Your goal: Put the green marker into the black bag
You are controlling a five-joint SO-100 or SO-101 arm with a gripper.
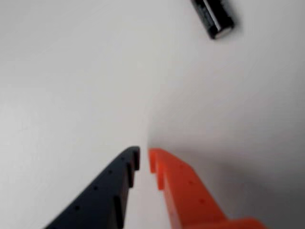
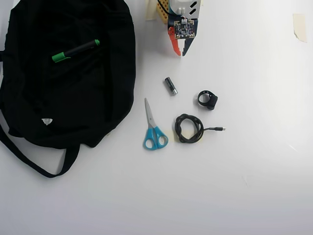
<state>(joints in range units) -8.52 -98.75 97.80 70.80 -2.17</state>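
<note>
White table [image 2: 254, 186] holds black bag [image 2: 29, 44], green marker [image 2: 76, 51] atop.

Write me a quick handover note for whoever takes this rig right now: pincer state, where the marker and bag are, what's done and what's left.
Pincer: near the top edge of the overhead view, empty, fingers nearly together, over bare table.
Green marker: lying on top of the black bag, in its upper part. From above I cannot tell whether it sits inside an opening or just rests on the fabric.
Also on the table, untouched: small silver-black cylinder, blue-handled scissors, coiled black cable, small black ring-shaped part.
Done: marker is at the bag and released.
Left: check the marker is truly inside; push it in if not.
</note>
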